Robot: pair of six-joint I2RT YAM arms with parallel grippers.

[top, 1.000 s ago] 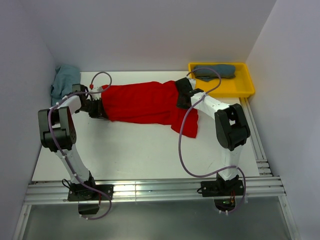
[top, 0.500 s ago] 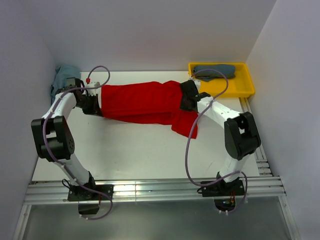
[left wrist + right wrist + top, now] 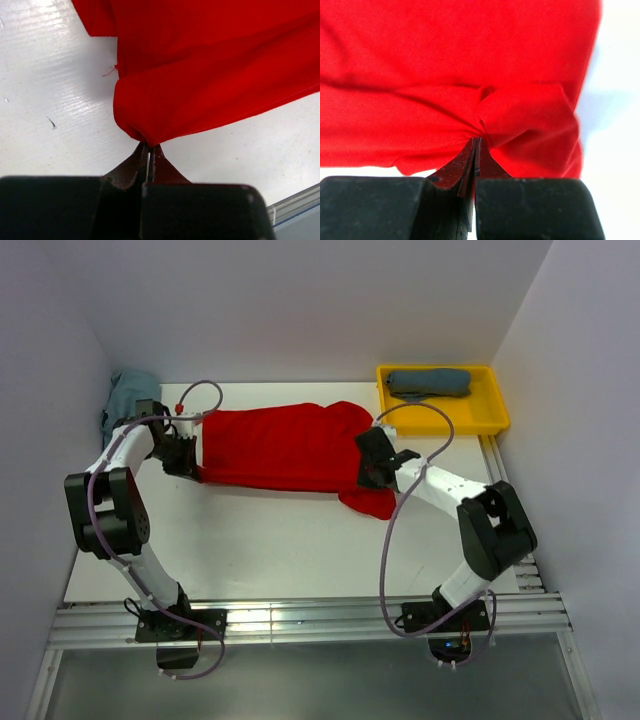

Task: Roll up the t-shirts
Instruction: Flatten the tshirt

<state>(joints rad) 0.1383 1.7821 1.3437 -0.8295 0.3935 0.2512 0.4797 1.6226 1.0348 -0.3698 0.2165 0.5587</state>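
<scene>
The red t-shirt lies stretched across the white table, folded lengthwise. My left gripper is shut on its left end; in the left wrist view the cloth bunches at my closed fingertips. My right gripper is shut on its right end, where a flap hangs down toward the near side; the right wrist view shows a pinched fold of red cloth at my fingertips. The slate-blue t-shirt lies rolled in the yellow tray. The light teal t-shirt is heaped at the far left corner.
White walls close in the table at the back and both sides. An aluminium rail runs along the near edge by the arm bases. Bare table surface lies between the red shirt and the rail.
The right gripper moved the red shirt's held edge toward the near side; it came nearer and slightly right, and the shirt's hanging right flap shortened as the cloth folded over.
</scene>
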